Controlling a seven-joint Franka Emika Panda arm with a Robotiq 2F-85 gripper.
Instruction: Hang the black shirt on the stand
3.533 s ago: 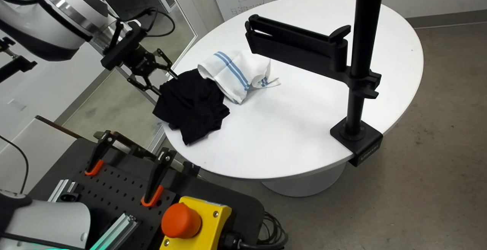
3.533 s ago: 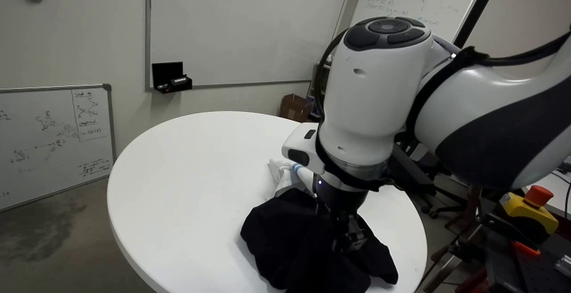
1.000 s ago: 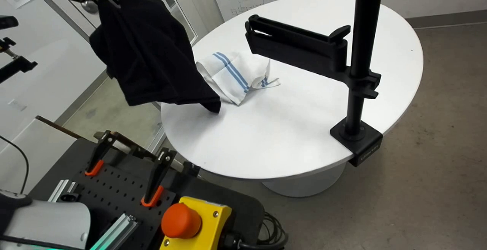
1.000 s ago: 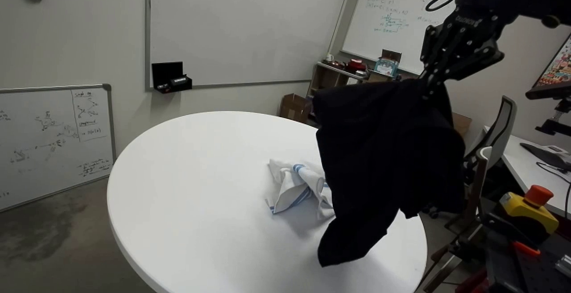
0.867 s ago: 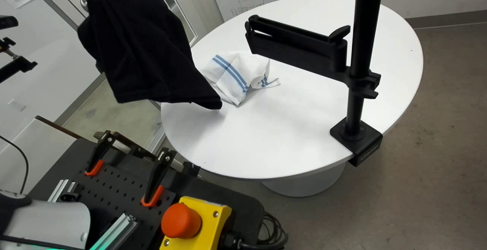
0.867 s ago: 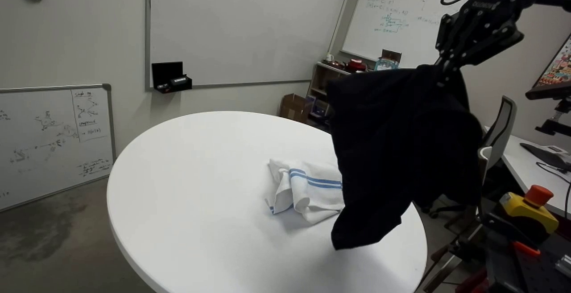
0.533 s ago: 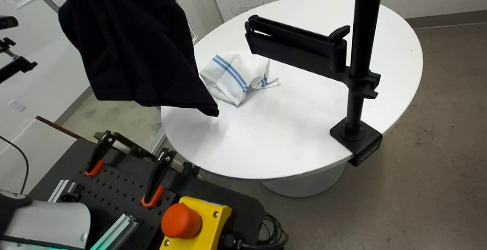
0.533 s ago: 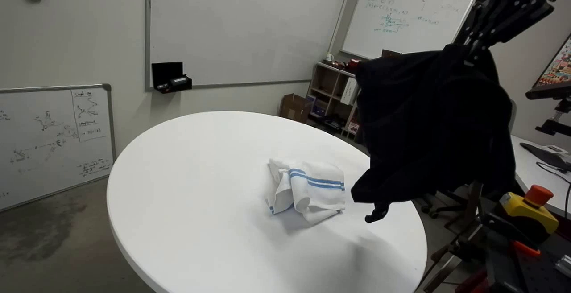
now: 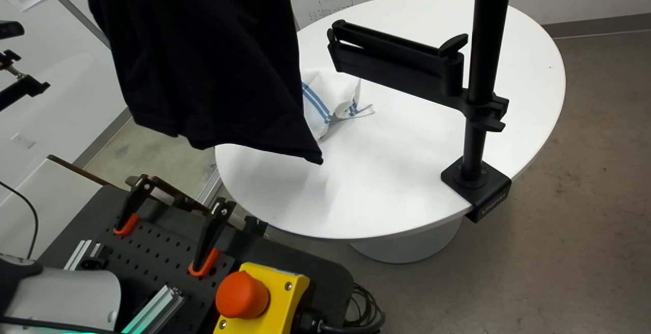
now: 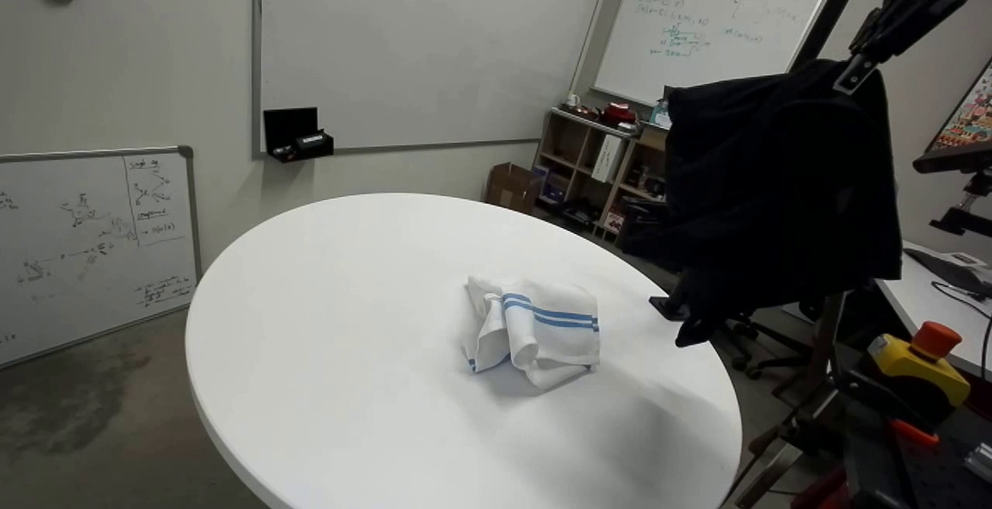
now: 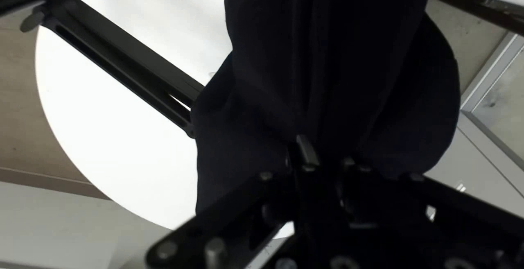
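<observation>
The black shirt [image 9: 203, 64] hangs in the air over the near edge of the white round table, its lower corner pointing down to the right. My gripper [image 10: 852, 79] pinches it at the top in an exterior view, and the cloth [image 10: 775, 183] drapes below. In the wrist view the gripper [image 11: 325, 152] is closed on the shirt [image 11: 352, 68], whose folds fall away from the fingers. The stand is a black pole [image 9: 485, 44] clamped to the table, with a folded horizontal arm [image 9: 396, 59]. In the wrist view that arm [image 11: 131, 64] runs partly behind the shirt.
A white towel with blue stripes [image 10: 542, 331] lies crumpled on the table [image 10: 325, 354], partly hidden behind the shirt in an exterior view. Beside the table is a dark bench with clamps [image 9: 208, 237] and a yellow box with a red button [image 9: 264, 298]. A chair and desk [image 10: 930, 292] stand beyond.
The shirt was lying on the table and is now lifted clear of it in my gripper. Over the last half second it has swung toward the stand, covering more of the towel.
</observation>
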